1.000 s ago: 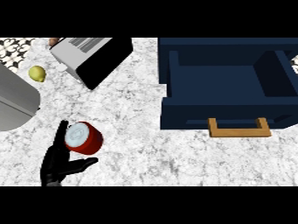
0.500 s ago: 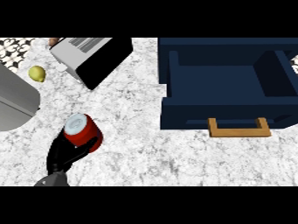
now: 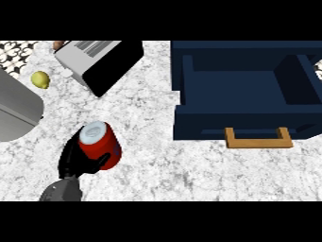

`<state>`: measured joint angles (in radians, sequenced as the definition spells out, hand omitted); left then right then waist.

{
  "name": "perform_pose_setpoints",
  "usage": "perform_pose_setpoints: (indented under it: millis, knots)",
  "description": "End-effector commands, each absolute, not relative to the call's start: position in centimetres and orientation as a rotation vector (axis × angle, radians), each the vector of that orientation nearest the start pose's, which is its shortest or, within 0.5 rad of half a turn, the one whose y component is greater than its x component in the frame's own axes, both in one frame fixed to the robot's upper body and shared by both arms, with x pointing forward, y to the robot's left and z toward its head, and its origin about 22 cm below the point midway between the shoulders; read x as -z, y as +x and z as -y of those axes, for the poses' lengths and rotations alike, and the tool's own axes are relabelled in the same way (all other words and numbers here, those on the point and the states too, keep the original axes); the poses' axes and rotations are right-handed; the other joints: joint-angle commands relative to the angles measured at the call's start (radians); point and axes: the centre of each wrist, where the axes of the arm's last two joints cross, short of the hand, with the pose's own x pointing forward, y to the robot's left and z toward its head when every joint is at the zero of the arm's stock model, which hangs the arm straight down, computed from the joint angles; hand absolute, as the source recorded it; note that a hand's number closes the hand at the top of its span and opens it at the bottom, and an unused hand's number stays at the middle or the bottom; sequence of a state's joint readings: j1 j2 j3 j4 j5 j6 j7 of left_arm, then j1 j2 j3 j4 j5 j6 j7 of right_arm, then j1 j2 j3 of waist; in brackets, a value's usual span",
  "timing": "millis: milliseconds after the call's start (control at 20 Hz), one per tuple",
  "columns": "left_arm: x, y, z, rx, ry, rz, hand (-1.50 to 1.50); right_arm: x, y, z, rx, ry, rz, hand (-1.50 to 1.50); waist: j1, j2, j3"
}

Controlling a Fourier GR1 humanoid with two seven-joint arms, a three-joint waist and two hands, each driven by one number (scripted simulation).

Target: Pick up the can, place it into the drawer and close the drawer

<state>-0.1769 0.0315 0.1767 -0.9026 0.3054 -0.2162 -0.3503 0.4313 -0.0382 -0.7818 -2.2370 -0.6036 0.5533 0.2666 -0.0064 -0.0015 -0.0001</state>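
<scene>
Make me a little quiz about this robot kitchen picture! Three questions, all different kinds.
1. True or false: the red can is already inside the blue drawer.
2. Which hand is curled round the can? A) left hand B) right hand
3. Fill in: the drawer's wooden handle is on a drawer that stands ____.

Key:
1. False; the can is at the left, apart from the drawer.
2. A
3. open
</scene>
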Motion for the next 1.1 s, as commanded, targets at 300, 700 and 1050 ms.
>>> perform_pose_setpoints:
  millis: [300,700,1050]
  knots:
    - [8.9,29.8,-24.1,-0.350,-0.236,1.560,1.50,-11.6,6.7,37.6,0.103,-0.180,1.784,-1.50,-0.003,0.003,0.000]
    - [0.2,31.3,-22.1,-0.272,-0.261,1.635,1.50,-11.7,5.8,37.0,0.143,-0.182,1.780,-1.50,0.004,-0.002,0.001]
    - [-5.3,32.0,-19.0,-0.198,-0.261,1.673,1.50,-11.9,5.1,36.6,0.127,-0.176,1.769,-1.50,0.002,-0.002,0.001]
